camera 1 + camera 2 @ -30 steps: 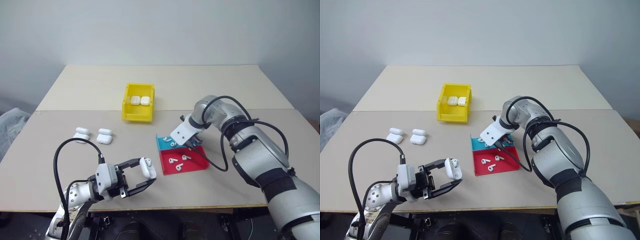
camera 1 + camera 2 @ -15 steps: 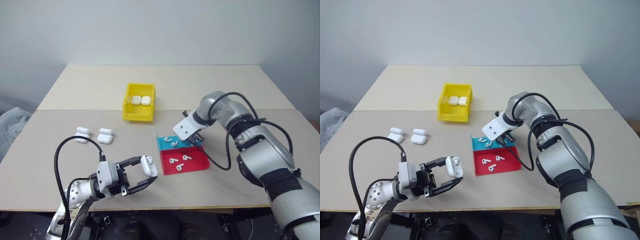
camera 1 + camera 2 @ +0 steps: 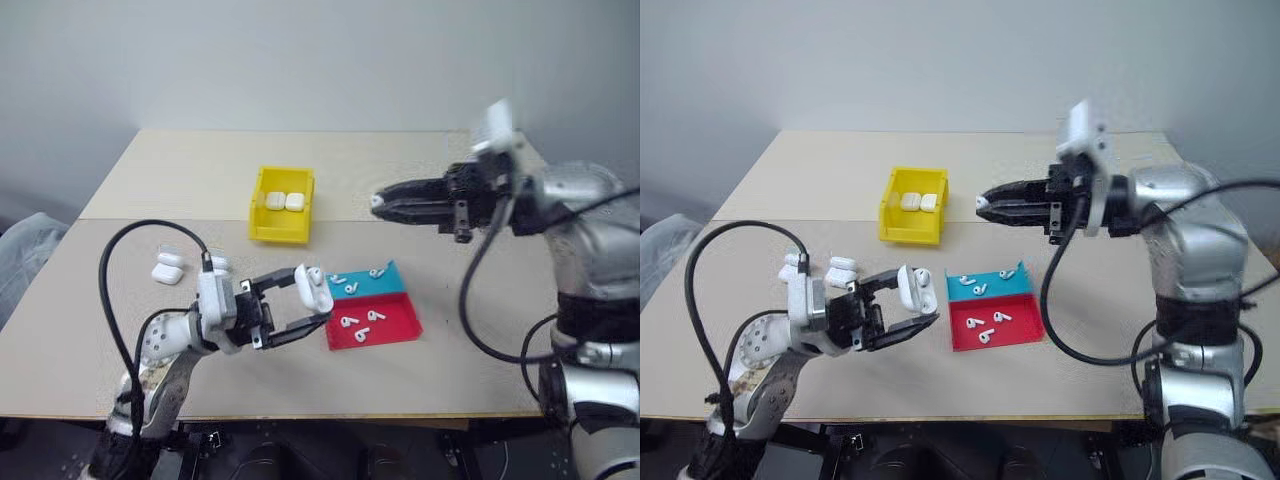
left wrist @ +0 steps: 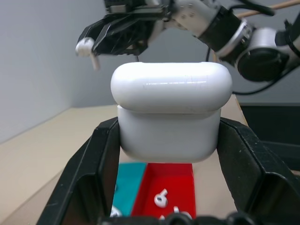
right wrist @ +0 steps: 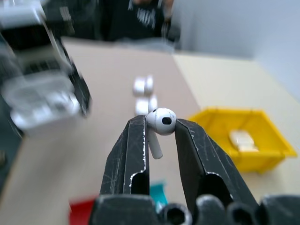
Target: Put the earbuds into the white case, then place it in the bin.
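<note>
- Two spare white cases [image 3: 167,268] lie on the table [image 3: 120,180] near its left edge, behind the left arm and well to the left of its gripper.
- The left gripper [image 3: 922,303] hangs above the table's front part, its two black fingers [image 4: 96,164] clamped on the sides of the white case [image 3: 917,290]. The case's lid is tipped open, as the head views show.
- The bin [image 3: 281,204] stands farther back on the table than the left gripper, a little to that gripper's left and well apart from it. It lies to the left of the right gripper's tips and lower. Two closed white cases [image 3: 284,201] lie side by side inside it, touching.
- Just to the right of the left gripper, on the table, sit a blue tray [image 3: 1015,286] and a red tray [image 3: 1025,327], touching each other, blue behind red. Loose earbuds [image 3: 986,322] lie in both: three in the blue, three in the red.
- The right gripper [image 5: 160,123] is raised well above the table, pointing toward the left, above and behind the trays. Its fingers pinch one earbud [image 5: 161,121] by the head, with the stem hanging between them.
- In the left wrist view that pinched earbud shows beyond the held case, apart from it.
</note>
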You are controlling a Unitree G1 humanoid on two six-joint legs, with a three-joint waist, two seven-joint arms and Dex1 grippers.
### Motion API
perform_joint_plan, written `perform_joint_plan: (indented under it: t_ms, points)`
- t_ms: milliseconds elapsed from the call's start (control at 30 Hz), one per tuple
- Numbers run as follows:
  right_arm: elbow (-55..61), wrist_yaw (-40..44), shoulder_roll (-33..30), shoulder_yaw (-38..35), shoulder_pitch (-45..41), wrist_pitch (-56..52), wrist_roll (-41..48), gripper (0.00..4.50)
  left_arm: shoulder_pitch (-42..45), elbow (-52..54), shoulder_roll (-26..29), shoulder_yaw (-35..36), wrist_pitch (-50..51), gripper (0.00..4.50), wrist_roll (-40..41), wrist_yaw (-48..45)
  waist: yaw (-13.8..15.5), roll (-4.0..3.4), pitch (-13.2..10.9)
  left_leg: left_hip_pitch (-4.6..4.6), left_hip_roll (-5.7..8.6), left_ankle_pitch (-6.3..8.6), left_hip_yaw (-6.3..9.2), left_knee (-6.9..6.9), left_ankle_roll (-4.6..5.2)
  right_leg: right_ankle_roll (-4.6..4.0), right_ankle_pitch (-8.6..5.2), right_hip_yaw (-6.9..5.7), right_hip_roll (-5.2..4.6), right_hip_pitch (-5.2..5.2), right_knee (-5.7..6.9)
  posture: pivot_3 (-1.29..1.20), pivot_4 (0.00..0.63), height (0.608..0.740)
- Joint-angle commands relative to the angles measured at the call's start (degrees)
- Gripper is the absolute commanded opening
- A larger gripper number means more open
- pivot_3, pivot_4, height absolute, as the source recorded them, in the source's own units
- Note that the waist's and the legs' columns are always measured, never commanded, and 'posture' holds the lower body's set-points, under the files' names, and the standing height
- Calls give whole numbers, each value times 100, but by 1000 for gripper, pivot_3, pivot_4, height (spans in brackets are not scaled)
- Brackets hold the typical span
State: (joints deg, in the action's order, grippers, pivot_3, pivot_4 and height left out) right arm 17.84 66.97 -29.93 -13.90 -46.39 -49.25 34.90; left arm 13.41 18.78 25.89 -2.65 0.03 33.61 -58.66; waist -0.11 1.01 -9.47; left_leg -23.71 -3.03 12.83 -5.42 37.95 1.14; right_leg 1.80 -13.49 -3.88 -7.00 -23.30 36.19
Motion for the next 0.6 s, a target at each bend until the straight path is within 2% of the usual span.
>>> perform_joint_plan:
  t_ms: [33, 133, 267, 600]
  points:
    - [976, -1056, 455, -681, 412, -424, 1238, 704, 327, -54, -128, -80, 125, 2784, 209, -124, 11, 0, 0, 1, 1, 0, 1, 0, 0, 1, 0, -2, 0, 4, -1, 0, 150, 740]
    - [1453, -1622, 811, -848, 891, -369, 2108, 704, 593, -145, -279, -166, 234, 2784, 277, -222, 39, 0, 0, -2, 5, 0, -2, 0, 1, 3, 0, -4, 0, 7, -7, 0, 150, 740]
    - [1760, -1982, 991, -739, 1367, -51, 2675, 704, 791, -266, -423, -241, 294, 2784, 282, -314, 62, 1, 0, -1, 8, 0, -4, 1, 2, 5, 1, -3, 0, 8, -8, 0, 150, 740]
    - [1949, -1847, 582, -78, 2136, 537, 2663, 704, 896, -199, -636, -271, 426, 2784, 337, -289, 61, 2, 1, -1, 8, -1, 2, 1, 3, 7, 0, -2, 1, 9, -8, 0, 150, 740]
